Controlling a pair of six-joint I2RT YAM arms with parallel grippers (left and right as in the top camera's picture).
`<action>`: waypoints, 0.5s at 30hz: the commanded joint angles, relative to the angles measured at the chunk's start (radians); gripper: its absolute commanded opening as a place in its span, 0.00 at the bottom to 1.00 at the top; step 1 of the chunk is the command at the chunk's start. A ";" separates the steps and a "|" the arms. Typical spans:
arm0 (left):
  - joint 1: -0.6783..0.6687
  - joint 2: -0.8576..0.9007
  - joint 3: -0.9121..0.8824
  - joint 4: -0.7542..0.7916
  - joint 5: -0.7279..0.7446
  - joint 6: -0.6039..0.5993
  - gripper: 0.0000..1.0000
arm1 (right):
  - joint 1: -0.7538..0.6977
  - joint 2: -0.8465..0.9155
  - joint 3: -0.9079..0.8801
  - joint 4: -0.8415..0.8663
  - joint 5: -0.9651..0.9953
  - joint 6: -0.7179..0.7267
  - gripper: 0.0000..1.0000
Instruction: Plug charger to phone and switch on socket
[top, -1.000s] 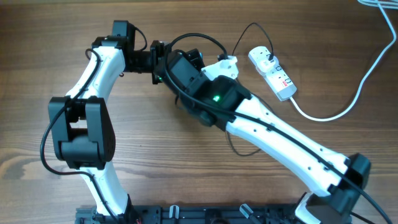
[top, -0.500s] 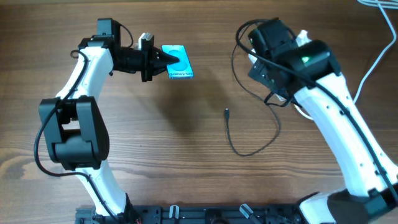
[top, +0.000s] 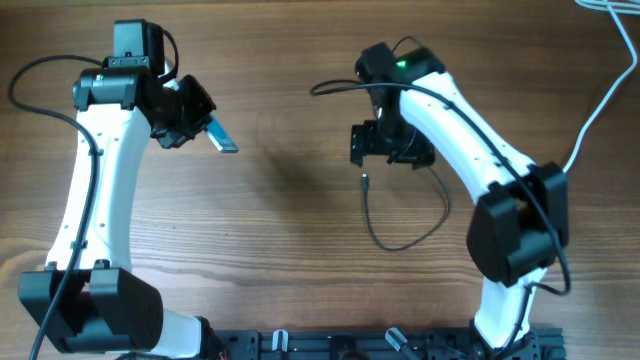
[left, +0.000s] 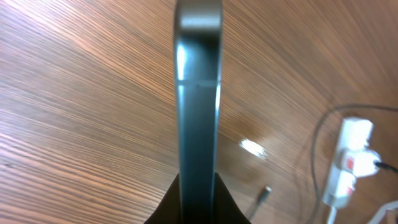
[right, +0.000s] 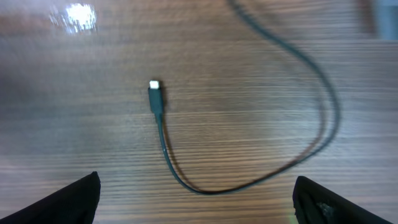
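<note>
My left gripper (top: 203, 123) is shut on the phone (top: 222, 138) and holds it tilted on edge above the table at the left. In the left wrist view the phone (left: 199, 93) shows edge-on as a dark strip between the fingers (left: 198, 202). The charger's small plug (top: 365, 181) lies on the table, with its thin black cable looping down and right. My right gripper (top: 385, 148) is open and empty just above the plug (right: 155, 94), fingers wide apart (right: 199, 202). The socket (left: 348, 165) shows only in the left wrist view; my right arm hides it in the overhead view.
A thick white cord (top: 600, 85) curves along the far right of the wooden table (top: 280, 230). The black cable loop (top: 400, 240) lies in front of the right arm.
My left arm has drawn back to the left with the phone, now turned on edge. My right arm has swung left from the socket to over the charger plug.
</note>
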 joint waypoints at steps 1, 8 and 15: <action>-0.001 -0.009 0.004 0.003 -0.085 -0.014 0.04 | 0.025 0.032 -0.060 0.014 -0.066 -0.080 1.00; -0.006 -0.008 0.003 0.003 -0.081 -0.014 0.04 | 0.075 0.025 -0.126 0.109 -0.066 0.031 0.86; -0.030 0.000 0.003 0.013 -0.048 -0.013 0.04 | 0.165 0.023 -0.126 0.155 0.059 0.053 1.00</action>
